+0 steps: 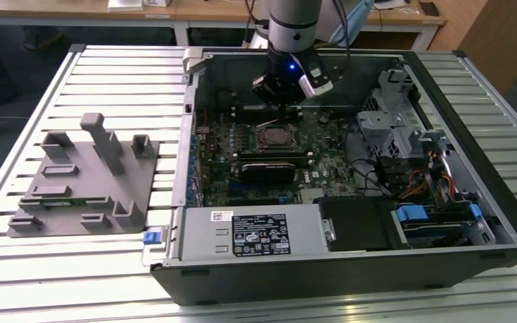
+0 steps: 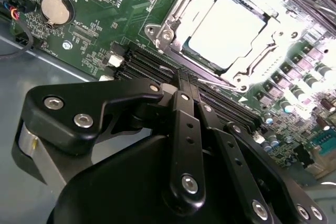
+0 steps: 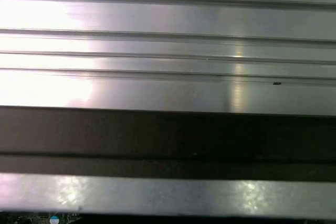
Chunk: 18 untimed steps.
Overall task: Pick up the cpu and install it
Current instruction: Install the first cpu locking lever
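Gripper (image 1: 281, 101) hangs inside the open computer case (image 1: 474, 128), just above the motherboard (image 1: 240, 145) and at the far side of the socket (image 1: 277, 138) from the case's power supply (image 1: 254, 232). In the second wrist view the gripper (image 2: 188, 80) has its black fingers (image 2: 184, 108) pressed together, clenched on nothing, tips near the memory slots (image 2: 152, 66) beside the socket (image 2: 173, 24). The cpu (image 2: 228, 31) sits seated in the socket, silvery-white top up, metal frame around it, apart from the gripper. Coin battery (image 2: 55, 9) on the board, well apart from the socket. Grey fixture (image 1: 83, 182) with upright blocks lies on the slatted metal tabletop (image 1: 25, 269) outside the case, well apart from the socket. First wrist view: ribbed metal surface (image 3: 168, 45) with a dark band (image 3: 168, 140) across it
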Each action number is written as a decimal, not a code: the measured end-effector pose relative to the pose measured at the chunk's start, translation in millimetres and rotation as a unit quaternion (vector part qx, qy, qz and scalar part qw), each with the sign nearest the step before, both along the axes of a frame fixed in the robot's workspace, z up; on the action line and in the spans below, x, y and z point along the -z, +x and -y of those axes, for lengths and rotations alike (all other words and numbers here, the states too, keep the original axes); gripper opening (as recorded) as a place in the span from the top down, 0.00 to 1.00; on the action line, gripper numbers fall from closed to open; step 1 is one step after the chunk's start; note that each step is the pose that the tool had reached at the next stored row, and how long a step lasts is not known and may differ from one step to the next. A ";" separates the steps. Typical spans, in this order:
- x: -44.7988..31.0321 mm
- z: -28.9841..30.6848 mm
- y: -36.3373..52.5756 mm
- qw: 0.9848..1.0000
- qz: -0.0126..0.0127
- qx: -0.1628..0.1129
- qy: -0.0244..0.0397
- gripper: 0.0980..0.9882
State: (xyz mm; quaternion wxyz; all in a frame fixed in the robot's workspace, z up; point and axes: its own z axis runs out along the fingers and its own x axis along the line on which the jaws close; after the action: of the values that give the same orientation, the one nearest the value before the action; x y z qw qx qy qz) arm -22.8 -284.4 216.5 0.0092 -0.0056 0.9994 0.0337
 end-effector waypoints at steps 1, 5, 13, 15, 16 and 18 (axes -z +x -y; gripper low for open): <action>1.0 0.0 0.7 1.000 0.000 0.000 0.000 0.99; 3.2 0.0 2.4 1.000 0.000 0.000 0.000 0.99; 5.1 0.0 3.2 1.000 0.000 0.000 0.000 0.99; 5.6 0.0 3.2 1.000 0.000 0.000 0.000 0.99; 5.8 0.0 3.2 1.000 0.000 0.000 0.000 0.99; 6.3 0.0 3.3 1.000 0.000 0.000 0.000 0.99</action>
State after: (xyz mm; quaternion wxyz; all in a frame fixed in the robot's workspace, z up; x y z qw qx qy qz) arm -19.6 -284.4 210.3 0.0092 -0.0056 0.9994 0.0338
